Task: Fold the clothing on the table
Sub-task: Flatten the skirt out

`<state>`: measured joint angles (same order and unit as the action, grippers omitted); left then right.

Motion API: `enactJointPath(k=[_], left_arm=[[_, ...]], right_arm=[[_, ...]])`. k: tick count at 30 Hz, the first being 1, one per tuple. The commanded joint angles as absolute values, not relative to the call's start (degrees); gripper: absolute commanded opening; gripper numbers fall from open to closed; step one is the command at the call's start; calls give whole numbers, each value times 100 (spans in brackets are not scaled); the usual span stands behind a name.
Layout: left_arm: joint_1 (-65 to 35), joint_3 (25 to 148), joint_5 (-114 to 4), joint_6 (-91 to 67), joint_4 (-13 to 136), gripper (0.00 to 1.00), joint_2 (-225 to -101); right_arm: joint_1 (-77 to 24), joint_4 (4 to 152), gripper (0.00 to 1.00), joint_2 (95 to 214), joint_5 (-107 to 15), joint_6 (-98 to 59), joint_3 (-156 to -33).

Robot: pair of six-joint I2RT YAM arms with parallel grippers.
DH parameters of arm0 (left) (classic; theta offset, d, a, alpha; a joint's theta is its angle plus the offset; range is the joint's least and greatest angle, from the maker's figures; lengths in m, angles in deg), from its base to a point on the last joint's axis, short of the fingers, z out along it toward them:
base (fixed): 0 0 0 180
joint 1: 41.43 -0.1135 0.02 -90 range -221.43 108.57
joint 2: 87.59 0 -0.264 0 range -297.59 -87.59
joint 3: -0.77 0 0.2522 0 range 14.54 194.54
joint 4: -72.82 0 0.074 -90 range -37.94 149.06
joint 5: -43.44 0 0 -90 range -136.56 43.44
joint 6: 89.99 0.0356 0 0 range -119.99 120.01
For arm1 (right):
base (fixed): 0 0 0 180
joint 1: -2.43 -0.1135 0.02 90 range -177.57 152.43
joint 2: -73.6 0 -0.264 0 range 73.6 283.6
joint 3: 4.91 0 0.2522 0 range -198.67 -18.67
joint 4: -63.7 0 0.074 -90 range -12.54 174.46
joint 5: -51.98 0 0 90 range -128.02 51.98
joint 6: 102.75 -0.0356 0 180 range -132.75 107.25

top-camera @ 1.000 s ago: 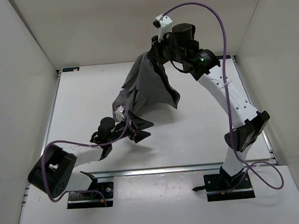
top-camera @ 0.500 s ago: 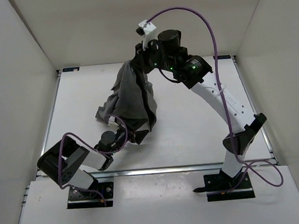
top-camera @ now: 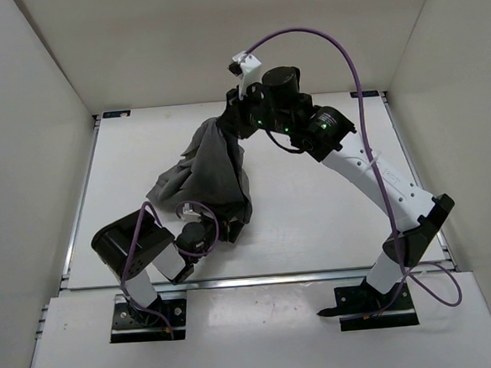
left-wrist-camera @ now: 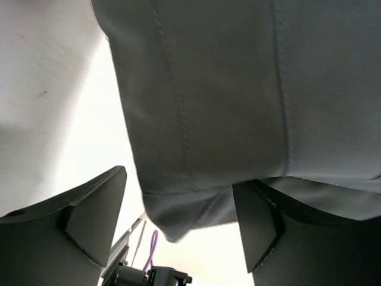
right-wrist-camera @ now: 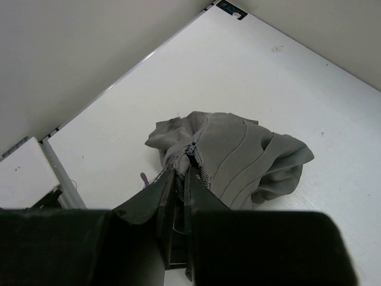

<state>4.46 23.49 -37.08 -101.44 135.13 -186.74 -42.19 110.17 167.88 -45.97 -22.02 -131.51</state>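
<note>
The left pincer (left-wrist-camera: 178, 179) has drawn back beneath the leftward-swung clothing (top-camera: 207, 170).

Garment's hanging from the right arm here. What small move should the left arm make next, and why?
Probably ease the left end effector up a little and close it on the hem. The right end effector is shut on the clothing, lifting one end above the table; in the left wrist view the hem corner hangs between the left's open fingers, not yet pinched.

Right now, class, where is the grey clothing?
In the top view the clothing hangs left of centre over the table, pinched at its top by the right gripper, its lower hem between the fingers of the open left gripper.
</note>
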Motion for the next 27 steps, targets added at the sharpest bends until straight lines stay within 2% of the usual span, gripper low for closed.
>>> enactJointPath(k=[1,6,10,12,13,14,15,18,21,22,24,27], left_arm=[[463,2499,-3627,-10038,15276,81,-18437],[419,2412,-3215,-10010,14992,81,-18259],[296,2543,-3249,-10116,15388,62,-18575],[331,2649,-3328,-10133,15450,33,-18637],[331,2658,-3398,-10090,15399,24,-18638],[331,2649,-3381,-10115,15363,4,-18586],[279,2597,-3399,-10002,15198,0,-18402],[-18,2447,-3695,-9756,14363,0,-17699],[-598,2455,-4757,-9389,12432,0,-16496],[-888,2534,-5248,-9012,11122,0,-15815],[-1240,3216,-5438,-8022,8127,0,-14487],[-1820,3817,-5594,-6778,5964,0,-13333]], right_arm=[[-4275,10146,0,16377,-4532,-2356,-13056],[-4354,10163,0,16395,-4497,-2356,-13161],[-4363,10163,0,16465,-4523,-2365,-13205],[-4380,10198,0,16491,-4479,-2329,-13345],[-4372,10233,0,16526,-4497,-2312,-13346],[-4371,10329,0,16527,-4436,-2268,-13389],[-4354,10286,0,16553,-4331,-2259,-13372],[-4100,10435,0,16483,-4190,-2294,-13241],[-3565,10550,0,16281,-4110,-2338,-12786],[-3441,10619,0,16176,-3988,-2338,-12635],[-2907,10803,0,16026,-4022,-2355,-12144],[-2230,10823,0,15641,-4223,-2478,-11319]])
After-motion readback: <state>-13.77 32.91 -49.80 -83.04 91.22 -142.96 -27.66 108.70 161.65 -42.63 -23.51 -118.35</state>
